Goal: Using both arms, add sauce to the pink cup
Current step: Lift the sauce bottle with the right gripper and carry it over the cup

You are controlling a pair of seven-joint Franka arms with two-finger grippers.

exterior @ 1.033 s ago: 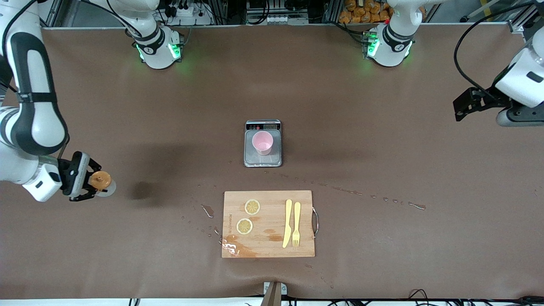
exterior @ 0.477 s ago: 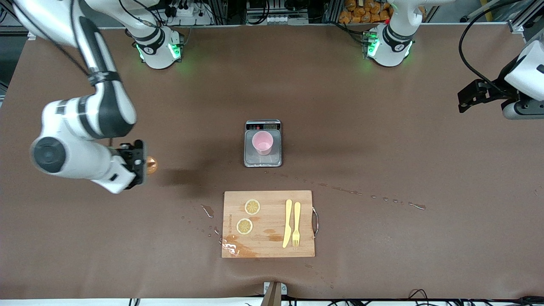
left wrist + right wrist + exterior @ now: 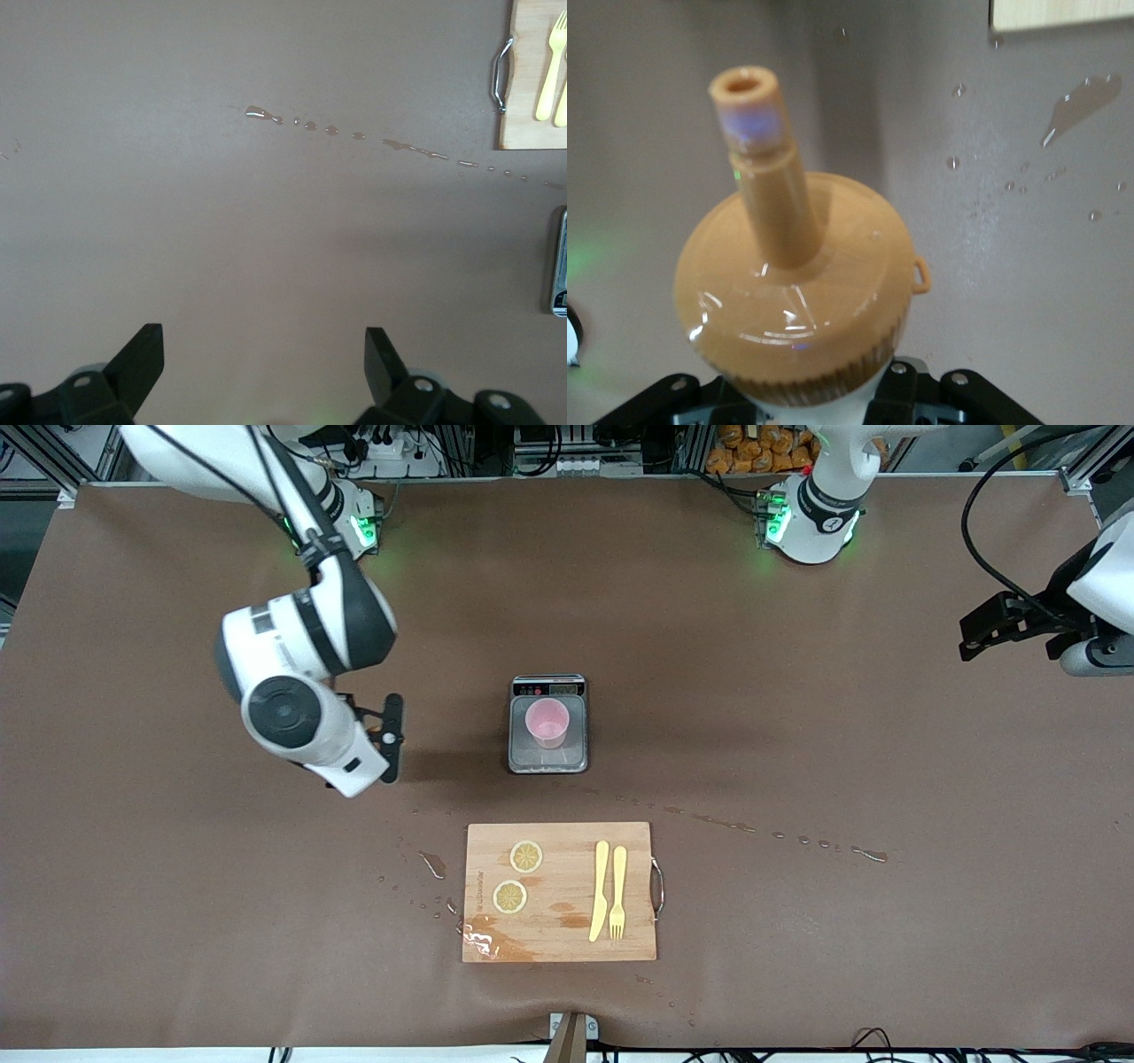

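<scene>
The pink cup (image 3: 547,722) stands upright on the grey scale (image 3: 523,757) at the table's middle. My right gripper (image 3: 390,737) is in the air over bare table, between the scale and the right arm's end. It is shut on the sauce bottle (image 3: 793,305), whose orange cap and nozzle (image 3: 749,97) fill the right wrist view. The hand hides the bottle in the front view. My left gripper (image 3: 976,631) hangs open and empty over the left arm's end of the table, with both fingers (image 3: 142,359) wide apart in the left wrist view.
A wooden cutting board (image 3: 560,948) lies nearer the front camera than the scale, with two lemon slices (image 3: 526,856), a yellow knife (image 3: 600,890) and a fork (image 3: 617,893) on it. Water drops (image 3: 802,840) trail across the brown mat, and more lie beside the board (image 3: 432,864).
My right arm has swung the bottle from the right arm's end of the table toward the scale. My left gripper has stayed almost still.
</scene>
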